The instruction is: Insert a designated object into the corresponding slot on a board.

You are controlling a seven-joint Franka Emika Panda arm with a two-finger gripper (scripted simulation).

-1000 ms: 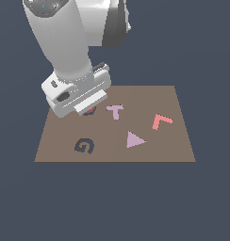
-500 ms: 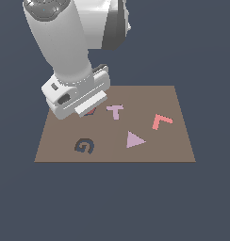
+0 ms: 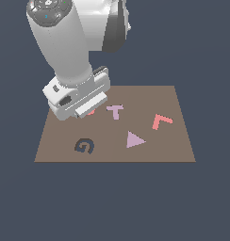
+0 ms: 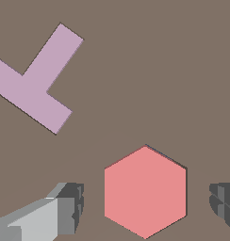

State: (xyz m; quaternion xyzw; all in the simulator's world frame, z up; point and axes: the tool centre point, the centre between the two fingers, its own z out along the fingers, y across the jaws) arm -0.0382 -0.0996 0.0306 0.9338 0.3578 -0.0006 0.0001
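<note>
On the board (image 3: 150,96), near the corner toward the exterior view's left and far edge, the arm stands low over the spot where the hexagon (image 4: 145,190) lies. From the wrist view, the coral-red block sits flat within the brown surface, and only a thin dark line shows along its upper and right edges. That line looks like the last sliver of the slot (image 4: 166,157), so the block appears to be seated in its hole, or very nearly so. In the exterior view just a small bit of red peeks out beneath the hand, beside the pink T (image 3: 115,111).

Judging by this, the insertion itself seems done. What is left is probably only for the arm to lift clear, and perhaps a check that the block has dropped fully flush; the pictures cannot settle its depth.

The gripper (image 4: 145,202) is spread wide. One finger (image 4: 65,209) stands on one side of the hexagon and the other finger (image 4: 225,207) on the far side, each with a clear strip of bare board between it and the block. Neither touches the red piece, so the claw holds nothing. Whether the fingertips rest on the board or hover just above it cannot be told.

Elsewhere, the G cut-out (image 3: 84,146) remains dark, while the triangle (image 3: 134,140) and the red L (image 3: 161,121) lie well apart from the hand.
</note>
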